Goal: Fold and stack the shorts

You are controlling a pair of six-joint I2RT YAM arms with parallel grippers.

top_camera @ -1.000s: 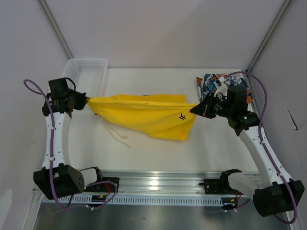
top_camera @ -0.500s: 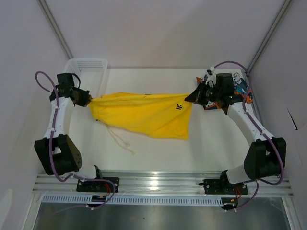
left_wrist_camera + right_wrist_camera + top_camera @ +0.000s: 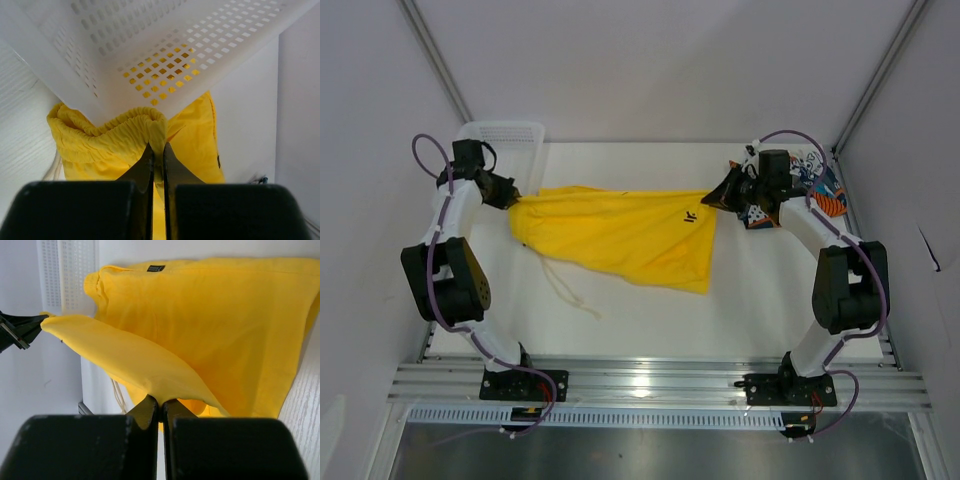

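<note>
The yellow shorts (image 3: 620,232) hang stretched between both arms across the back of the table, their lower part resting on it. My left gripper (image 3: 512,200) is shut on the gathered waistband (image 3: 156,131) beside the basket. At the right end, my right gripper (image 3: 710,201) is shut on a fold of yellow cloth (image 3: 161,390). A white drawstring (image 3: 565,285) trails toward the front. The printed shorts (image 3: 815,185) lie crumpled at the back right, partly hidden behind the right arm.
A white mesh basket (image 3: 500,135) stands at the back left corner, right above the left gripper (image 3: 156,150). Grey walls close in on both sides. A metal rail (image 3: 640,380) runs along the near edge.
Both grippers have lowered the yellow shorts toward the table, and the cloth still hangs stretched between them. The arms have stretched further out from their bases.
</note>
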